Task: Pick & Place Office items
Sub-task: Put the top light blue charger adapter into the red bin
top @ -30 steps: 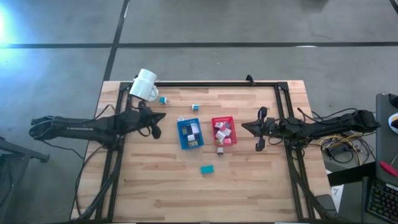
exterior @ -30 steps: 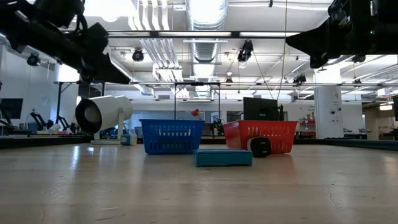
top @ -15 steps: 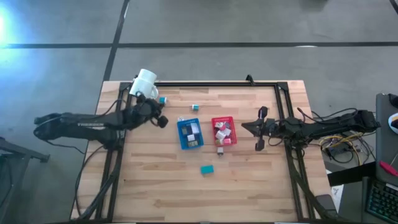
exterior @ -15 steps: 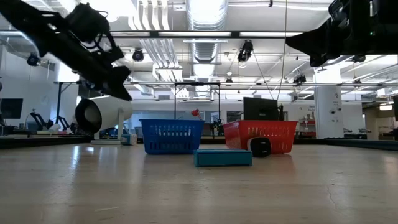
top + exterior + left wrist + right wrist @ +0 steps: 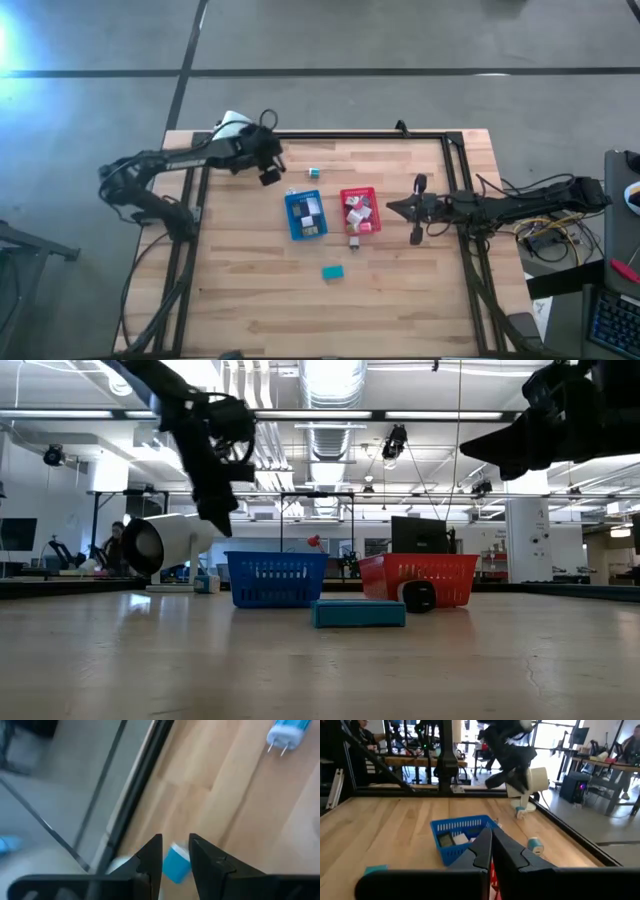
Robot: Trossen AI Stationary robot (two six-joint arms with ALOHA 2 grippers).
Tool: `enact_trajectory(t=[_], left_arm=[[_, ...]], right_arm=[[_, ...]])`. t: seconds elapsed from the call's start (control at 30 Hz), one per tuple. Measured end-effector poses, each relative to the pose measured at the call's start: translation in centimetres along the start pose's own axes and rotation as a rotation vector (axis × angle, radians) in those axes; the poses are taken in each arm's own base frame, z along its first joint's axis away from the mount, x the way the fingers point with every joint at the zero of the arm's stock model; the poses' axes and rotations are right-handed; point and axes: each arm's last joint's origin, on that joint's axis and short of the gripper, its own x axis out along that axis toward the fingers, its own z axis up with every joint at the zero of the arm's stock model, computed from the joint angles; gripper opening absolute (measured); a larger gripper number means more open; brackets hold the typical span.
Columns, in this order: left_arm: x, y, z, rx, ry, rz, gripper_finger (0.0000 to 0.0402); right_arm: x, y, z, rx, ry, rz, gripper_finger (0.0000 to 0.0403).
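Observation:
My left gripper (image 5: 270, 176) hangs above the table beside the white cylinder on a stand, fingers slanting down and slightly apart. In the left wrist view a small teal-blue item (image 5: 176, 865) on the wood shows through the gap of the gripper (image 5: 176, 844), which is clear of it. A second teal-and-white item (image 5: 314, 172) lies nearer the trays. A teal block (image 5: 333, 271) lies toward the near edge. The blue tray (image 5: 291, 215) and red tray (image 5: 345, 196) hold several small items. My right gripper (image 5: 417, 210) waits level and shut, right of the red tray.
A dark small item (image 5: 354, 241) rests against the red tray's near side. A black frame rail (image 5: 350, 135) runs along the far edge and down both sides of the table. Bare wood lies toward the near edge around the teal block.
My left gripper has swung from beside the blue tray's left toward the table's far edge, next to the white cylinder. It has tipped from near level to slanting down, and now stands over the small teal item there. Nothing on the table has moved.

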Motion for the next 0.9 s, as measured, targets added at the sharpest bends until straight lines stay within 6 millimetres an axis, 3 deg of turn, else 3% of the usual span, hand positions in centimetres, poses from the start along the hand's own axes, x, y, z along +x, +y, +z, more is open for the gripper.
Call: enact_trajectory(t=[0.27,0.4,0.5,0.67,0.9], left_arm=[[-0.4,1.8,4.2,0.147,0.028,0.012,0.0073],[0.1,2.4,4.7,0.239,0.085,-0.055,0.0049],[0.6,2.4,4.2,0.409,0.131,-0.186,0.0049],[1.7,2.2,3.2,0.529,0.167,-0.305,0.0103],[2.8,2.3,2.7,0.535,0.204,-0.323,0.0234]], right_arm=[[0.0,0.3,-0.1,0.053,0.015,0.089,0.0008],[0.0,0.3,-0.1,0.076,0.016,0.104,0.0008],[0.0,0.3,-0.1,0.079,0.013,0.105,0.0008],[0.0,0.3,0.0,0.116,0.009,0.105,0.0008],[0.0,0.3,0.0,0.137,0.01,0.107,0.0008]])
